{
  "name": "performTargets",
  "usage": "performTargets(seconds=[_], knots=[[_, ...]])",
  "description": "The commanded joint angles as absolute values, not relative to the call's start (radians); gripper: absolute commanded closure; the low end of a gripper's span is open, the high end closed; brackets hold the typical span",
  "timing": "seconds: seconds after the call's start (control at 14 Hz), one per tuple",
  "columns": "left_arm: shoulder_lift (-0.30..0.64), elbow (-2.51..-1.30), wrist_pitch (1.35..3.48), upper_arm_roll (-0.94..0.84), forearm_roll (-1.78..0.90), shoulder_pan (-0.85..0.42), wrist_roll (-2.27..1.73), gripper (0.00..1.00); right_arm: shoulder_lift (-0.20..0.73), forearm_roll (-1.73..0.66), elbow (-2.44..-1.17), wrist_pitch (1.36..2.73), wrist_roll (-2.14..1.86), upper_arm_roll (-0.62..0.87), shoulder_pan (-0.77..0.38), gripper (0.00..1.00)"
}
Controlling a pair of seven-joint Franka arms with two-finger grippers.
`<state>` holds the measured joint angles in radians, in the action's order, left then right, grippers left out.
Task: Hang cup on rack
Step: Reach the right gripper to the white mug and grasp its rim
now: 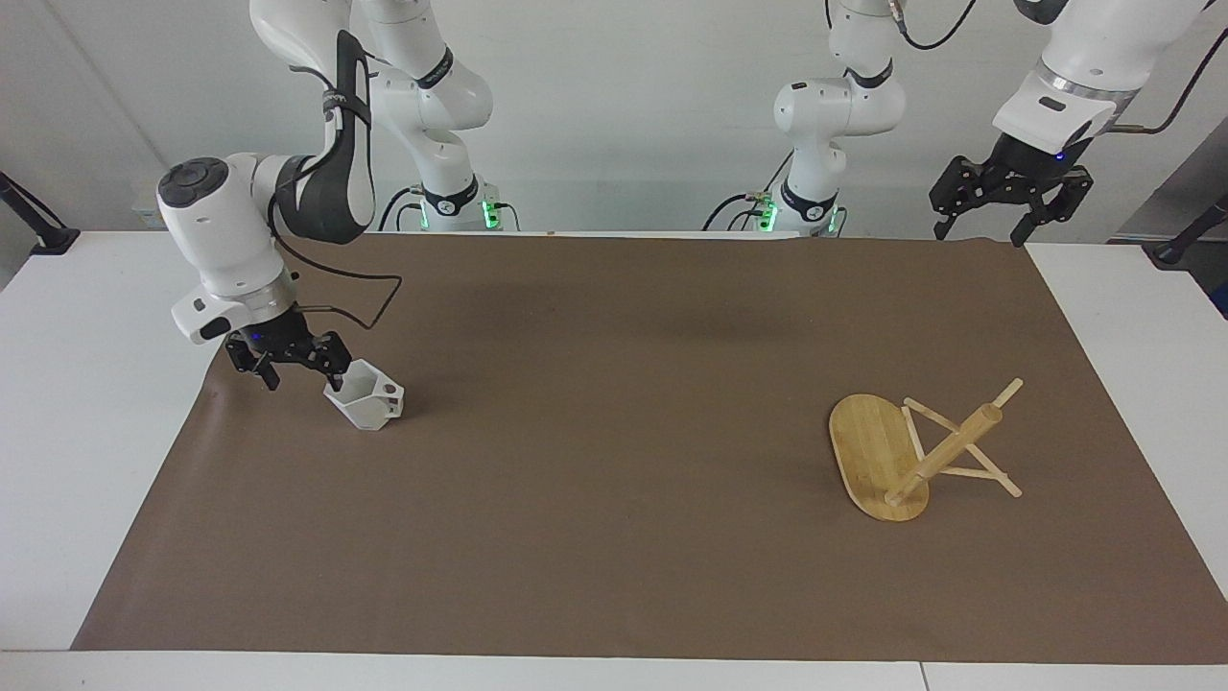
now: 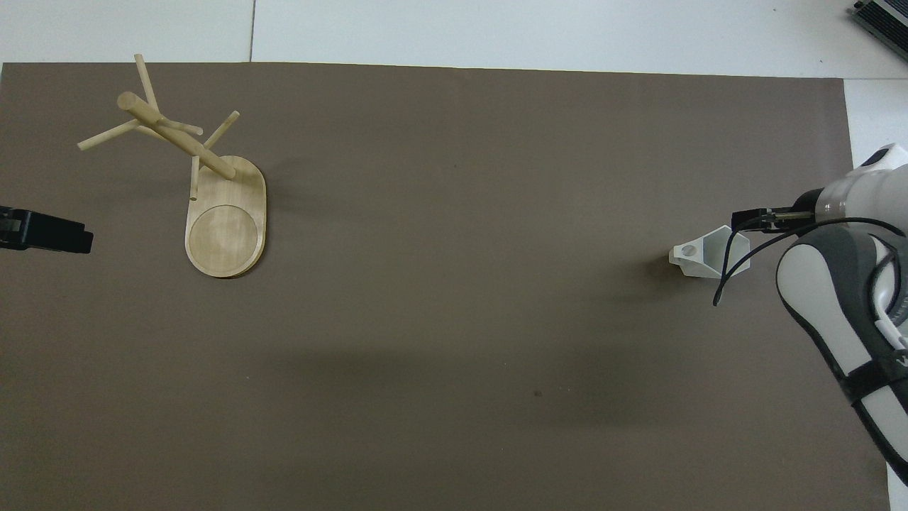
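Fingers [image 1: 333, 357] of the right gripper [image 1: 295, 369] spread wide, nothing held; low over the mat at mid-height of the facing view. One finger sits right at the cup's rim. Cannot tell if it touches.

Left gripper [image 1: 1007, 206] waits high in the top corner of the facing view, fingers apart, empty.

Desk [image 1: 86, 384]: white, mostly covered by a brown mat [image 1: 614, 432].

Rack [image 1: 945, 451]: light bamboo, on the mat at the left arm's end, low in the facing view. Flat oval base, thick round post, thin pegs crossing near its tip. Looks stiff and steady on that wide base.

Cup [image 1: 367, 403]: small, white, faceted, hexagonal rim, tapering down. Stands on the mat at the right arm's end, mouth up, well apart from the rack. Blocky handle [image 1: 389, 392] with a round hole points toward the middle of the desk.

Handling, my guess: light, rigid, smooth hard walls, so likely slippery and prone to tip or skid if nudged sideways. Best hold is probably one finger inside the mouth and one outside, pinching a flat facet on the side away from the handle. That leaves the hole free for a peg.
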<state>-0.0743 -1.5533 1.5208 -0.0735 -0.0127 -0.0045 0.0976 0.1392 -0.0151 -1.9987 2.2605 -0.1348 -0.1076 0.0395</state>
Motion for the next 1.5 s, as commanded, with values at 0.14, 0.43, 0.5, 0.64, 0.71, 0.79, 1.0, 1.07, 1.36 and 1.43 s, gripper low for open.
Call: performTargets(seconds=[0.14, 0.43, 0.5, 0.64, 0.71, 0.79, 1.0, 1.07, 1.36, 1.43], knots=[[-0.101, -1.583, 1.519, -0.075, -0.026, 0.005, 0.097, 0.00, 0.166, -0.002, -2.048, 2.313, -0.163, -0.107, 0.040, 0.00], [-0.101, -1.583, 1.519, -0.075, -0.026, 0.005, 0.097, 0.00, 0.167, -0.002, -2.063, 2.319, -0.164, -0.107, 0.041, 0.00], [-0.101, -1.583, 1.519, -0.074, -0.025, 0.006, 0.097, 0.00, 0.167, -0.002, -2.063, 2.316, -0.170, -0.107, 0.041, 0.00], [-0.101, -1.583, 1.519, -0.074, -0.026, 0.006, 0.097, 0.00, 0.166, -0.002, -2.063, 2.301, -0.190, -0.107, 0.041, 0.00], [-0.101, -1.583, 1.519, -0.075, -0.025, 0.005, 0.097, 0.00, 0.166, -0.002, -2.063, 2.301, -0.205, -0.109, 0.041, 0.00], [-0.101, -1.583, 1.519, -0.075, -0.025, 0.005, 0.097, 0.00, 0.166, -0.002, -2.060, 2.301, -0.228, -0.112, 0.043, 0.00], [-0.101, -1.583, 1.519, -0.075, -0.025, 0.005, 0.097, 0.00, 0.166, -0.002, -2.060, 2.302, -0.245, -0.117, 0.043, 0.00], [-0.101, -1.583, 1.519, -0.075, -0.025, 0.005, 0.097, 0.00, 0.166, -0.002, -2.060, 2.303, -0.244, -0.117, 0.043, 0.00], [-0.101, -1.583, 1.519, -0.075, -0.025, 0.005, 0.097, 0.00, 0.167, -0.003, -2.059, 2.312, -0.238, -0.115, 0.043, 0.46], [-0.101, -1.583, 1.519, -0.075, -0.025, 0.005, 0.097, 0.00, 0.167, -0.003, -2.059, 2.312, -0.236, -0.115, 0.043, 0.52]])
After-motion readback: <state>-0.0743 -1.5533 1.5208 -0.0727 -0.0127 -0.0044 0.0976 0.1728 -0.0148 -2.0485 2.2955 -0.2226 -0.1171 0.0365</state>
